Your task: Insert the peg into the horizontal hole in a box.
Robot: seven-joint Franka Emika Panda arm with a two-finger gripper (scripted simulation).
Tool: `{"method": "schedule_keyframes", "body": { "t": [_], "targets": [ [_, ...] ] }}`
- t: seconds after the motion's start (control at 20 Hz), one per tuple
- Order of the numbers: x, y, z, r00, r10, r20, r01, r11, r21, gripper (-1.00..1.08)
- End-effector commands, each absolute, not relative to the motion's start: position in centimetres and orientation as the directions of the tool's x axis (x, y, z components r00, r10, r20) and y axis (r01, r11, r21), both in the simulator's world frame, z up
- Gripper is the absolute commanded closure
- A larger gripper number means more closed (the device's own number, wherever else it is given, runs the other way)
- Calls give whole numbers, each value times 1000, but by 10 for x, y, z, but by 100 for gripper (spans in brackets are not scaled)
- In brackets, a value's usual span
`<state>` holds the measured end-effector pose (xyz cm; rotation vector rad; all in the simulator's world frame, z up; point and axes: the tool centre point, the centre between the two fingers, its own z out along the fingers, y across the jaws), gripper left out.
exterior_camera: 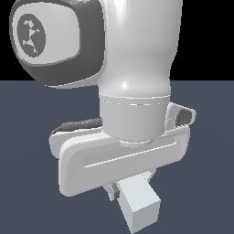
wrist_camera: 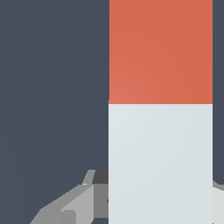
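The peg (wrist_camera: 160, 144) fills much of the wrist view: a white-grey bar with an orange-red end (wrist_camera: 160, 50) pointing away from the wrist. In the exterior view only its white end (exterior_camera: 138, 203) shows, sticking out below the hand toward the camera. My gripper (exterior_camera: 131, 186) is shut on the peg's white part. Part of a grey finger (wrist_camera: 76, 205) shows on each side of the bar in the wrist view. The peg hangs above the dark floor. The box and its hole are out of view in both frames.
The arm's white wrist and hand (exterior_camera: 123, 160) fill most of the exterior view and hide what lies behind them. Dark blue-grey floor (wrist_camera: 48, 87) shows around the peg.
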<state>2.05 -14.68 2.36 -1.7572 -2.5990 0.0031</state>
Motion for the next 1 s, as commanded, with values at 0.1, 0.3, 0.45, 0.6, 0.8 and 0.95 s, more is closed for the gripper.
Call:
{"method": "schedule_keyframes", "body": {
  "t": [0.1,0.3,0.45,0.6,0.8,0.95],
  "targets": [
    [26,-124,35,-365,931,1,931,365,0,108],
    [33,-93,48,-351,936,0,936,351,0,108],
    [40,-63,61,-338,941,0,941,338,0,108],
    [48,-32,74,-324,946,0,946,324,0,108],
    [59,8,91,-306,952,0,952,306,0,108],
    [68,38,104,-293,956,0,956,293,0,108]
  ]
}}
